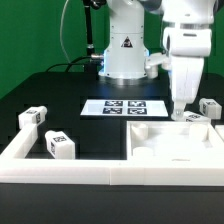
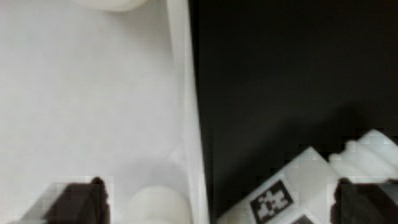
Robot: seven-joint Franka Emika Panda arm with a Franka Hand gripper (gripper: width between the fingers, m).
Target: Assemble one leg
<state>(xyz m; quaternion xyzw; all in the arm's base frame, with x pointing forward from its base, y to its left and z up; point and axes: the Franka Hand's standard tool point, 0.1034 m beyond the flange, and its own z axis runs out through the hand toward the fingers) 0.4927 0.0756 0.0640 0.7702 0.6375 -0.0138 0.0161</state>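
Observation:
My gripper [image 1: 181, 108] hangs open over the far right edge of the large white panel [image 1: 175, 142]. In the wrist view the gripper [image 2: 224, 205] has its two dark fingertips [image 2: 75, 200] wide apart, with nothing held. Below them lie the panel [image 2: 89, 110] and, on the black table, a white leg [image 2: 306, 190] with a square tag. In the exterior view that leg [image 1: 194, 118] lies just to the right of the gripper. Another leg [image 1: 210, 107] lies beyond it. Two more legs [image 1: 33, 117] [image 1: 60, 145] lie at the exterior view's left.
The marker board [image 1: 125, 107] lies flat in front of the robot base [image 1: 125, 55]. A white raised rim [image 1: 60, 170] runs along the front of the table and up the left side.

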